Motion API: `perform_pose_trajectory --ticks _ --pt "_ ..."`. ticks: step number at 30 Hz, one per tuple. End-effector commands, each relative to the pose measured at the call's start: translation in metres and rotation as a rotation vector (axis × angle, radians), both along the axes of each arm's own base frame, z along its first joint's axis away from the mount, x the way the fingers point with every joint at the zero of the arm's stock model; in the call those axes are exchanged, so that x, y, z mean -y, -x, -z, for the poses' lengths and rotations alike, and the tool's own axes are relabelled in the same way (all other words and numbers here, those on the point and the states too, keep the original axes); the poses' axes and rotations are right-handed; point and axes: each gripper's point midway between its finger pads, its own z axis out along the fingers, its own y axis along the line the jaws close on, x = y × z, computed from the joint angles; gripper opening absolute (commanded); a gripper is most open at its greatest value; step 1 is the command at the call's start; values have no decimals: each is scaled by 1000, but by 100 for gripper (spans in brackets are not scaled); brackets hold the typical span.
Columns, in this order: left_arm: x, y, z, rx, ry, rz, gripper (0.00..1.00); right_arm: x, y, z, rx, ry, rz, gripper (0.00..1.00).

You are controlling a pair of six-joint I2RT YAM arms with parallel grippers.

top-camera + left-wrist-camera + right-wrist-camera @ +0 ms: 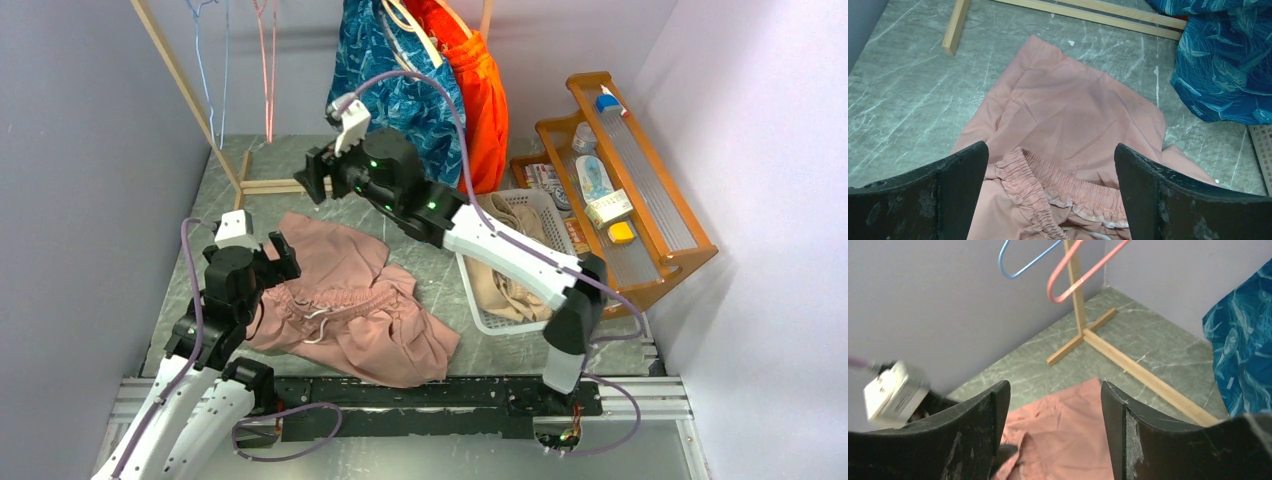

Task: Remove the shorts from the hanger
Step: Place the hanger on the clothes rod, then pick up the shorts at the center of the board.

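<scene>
Top external view shows the blue shorts (395, 90) and orange shorts (482, 85) hanging on the rack at the back. The pink shorts (350, 300) lie crumpled on the desk (270, 155), and the tan shorts (505, 285) sit in the basket (530, 203). The left hand (1050, 147) hovers over the pink pair, fingers apart and empty. The right hand (1055, 385), also spread and empty, is raised beside the blue pair. The fabric looks light, limp and likely to bunch or slip, so a pinch on the gathered waistband should hold best.
</scene>
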Motion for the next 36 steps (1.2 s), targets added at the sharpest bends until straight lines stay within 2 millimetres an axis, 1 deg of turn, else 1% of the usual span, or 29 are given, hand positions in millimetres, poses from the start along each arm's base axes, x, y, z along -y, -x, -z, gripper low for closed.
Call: perform_pose_trajectory --ticks 1,3,4,5,6,9,12,14,16,17,19,20,21,22,23,26,28,30,32,36 --pt "0 -2 -14 33 16 -8 100 24 27 -5 34 -31 -68 71" --pt "-1 -2 -14 33 15 -16 100 37 39 20 10 -9 -81 71" --pt "-2 -2 -14 35 16 -20 100 46 46 35 -5 4 -87 72" --pt "-4 -2 -15 36 15 -29 100 54 53 41 -8 -6 -93 72" --pt "-6 -1 -15 37 13 -42 100 61 60 61 -31 7 -100 73" --pt "-15 0 -16 44 9 -98 100 72 88 124 -70 71 -202 76" --pt "-23 2 -18 52 8 -139 100 75 123 191 -163 169 -359 80" --pt "-26 4 -20 57 11 -157 100 74 136 220 -209 237 -420 83" --pt "-29 6 -21 62 14 -177 100 74 142 243 -213 304 -451 86" --pt "-30 6 -21 62 14 -186 100 74 144 252 -195 337 -466 87" --pt "-33 8 -21 68 17 -198 99 71 143 261 -114 393 -464 90" --pt "-33 8 -21 69 18 -202 99 70 141 261 -84 400 -465 91" --pt "-34 8 -22 71 19 -204 99 66 145 261 -59 391 -501 92" --pt "-33 8 -22 74 22 -200 99 62 150 261 -34 389 -553 98" --pt "-33 8 -22 76 22 -198 99 57 153 259 -7 383 -585 100" --pt "-32 8 -21 73 20 -192 99 45 154 259 27 375 -636 100" --pt "-32 8 -21 73 20 -191 98 38 150 268 44 396 -648 100" --pt "-32 8 -22 74 20 -193 99 32 142 281 40 434 -642 100" --pt "-32 8 -22 75 20 -191 98 22 132 286 34 443 -616 100" --pt "-33 10 -23 84 26 -199 98 18 124 306 13 457 -581 100"
